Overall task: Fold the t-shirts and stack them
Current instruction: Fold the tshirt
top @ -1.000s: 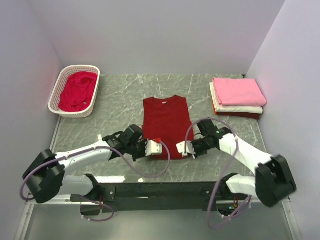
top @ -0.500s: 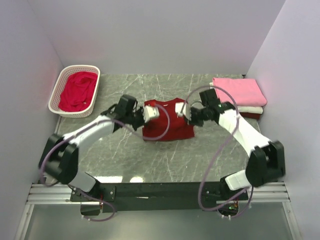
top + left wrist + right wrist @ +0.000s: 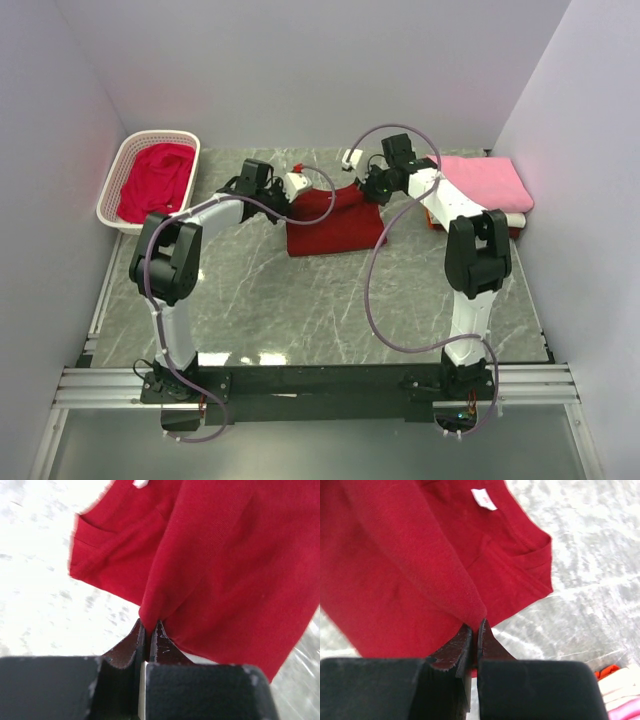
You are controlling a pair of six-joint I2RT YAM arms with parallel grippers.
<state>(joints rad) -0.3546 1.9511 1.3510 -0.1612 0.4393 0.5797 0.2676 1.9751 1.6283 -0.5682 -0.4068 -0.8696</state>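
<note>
You are mid-fold: the left end effector [image 3: 148, 629] and the right end effector [image 3: 476, 626] are each clamped on an edge of the dark red t-shirt [image 3: 335, 228], doubling it over at the middle of the bench [image 3: 250, 300]. The pink t-shirt [image 3: 480, 180] tops a folded stack at the right, and the crimson t-shirt [image 3: 155, 185] waits unfolded in the basket [image 3: 106, 195]

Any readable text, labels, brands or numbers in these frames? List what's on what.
No text can be read in any view.
White neck tag on the dark red t-shirt: too blurred to read.
White basket: no print visible.
Folded t-shirt stack: no print visible.
</note>
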